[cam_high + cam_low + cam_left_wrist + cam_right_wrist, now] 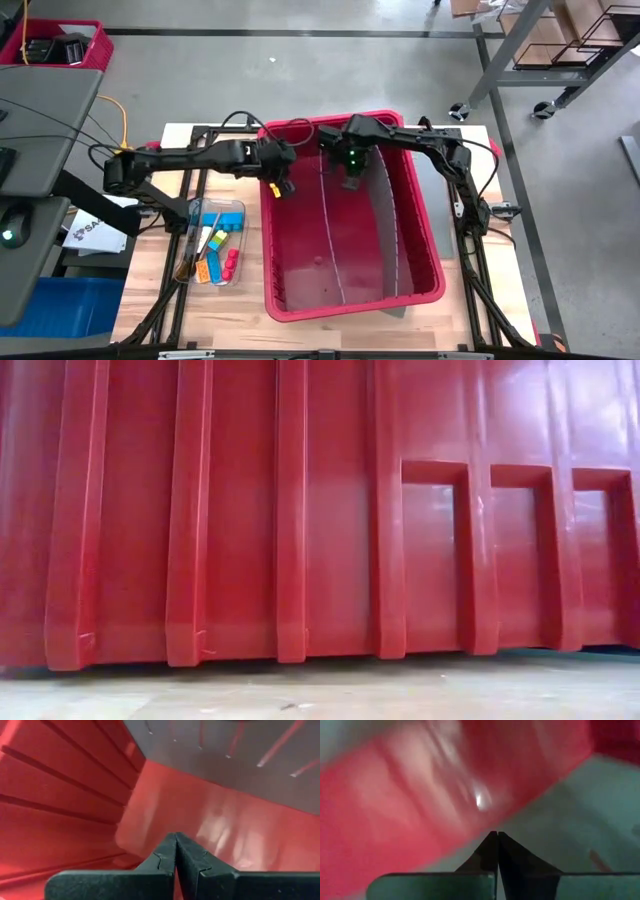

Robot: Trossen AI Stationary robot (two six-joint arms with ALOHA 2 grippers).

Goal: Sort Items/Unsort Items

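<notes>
Left pincer (pixel 277 187) was inside red bin (pixel 420 215), at its left wall near far corner, fingers (pixel 162 860) pressed together, holding nothing. Right pincer (pixel 352 180) was over bin's far middle, also clamped tight and empty. Items (pixel 218 252) sat in clear tray (pixel 236 208) on worktop (pixel 240 310), just left of bin: blue, yellow, green, orange, red pieces plus thin dark sticks. Low view was filled by bin's ribbed wall.

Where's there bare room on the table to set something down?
Free: the wood strip in front of the red bin, and the corner beside the clear tray. Crowded: the tray, full of small blocks, and the bin's far end, where both shut end effectors hang.
</notes>
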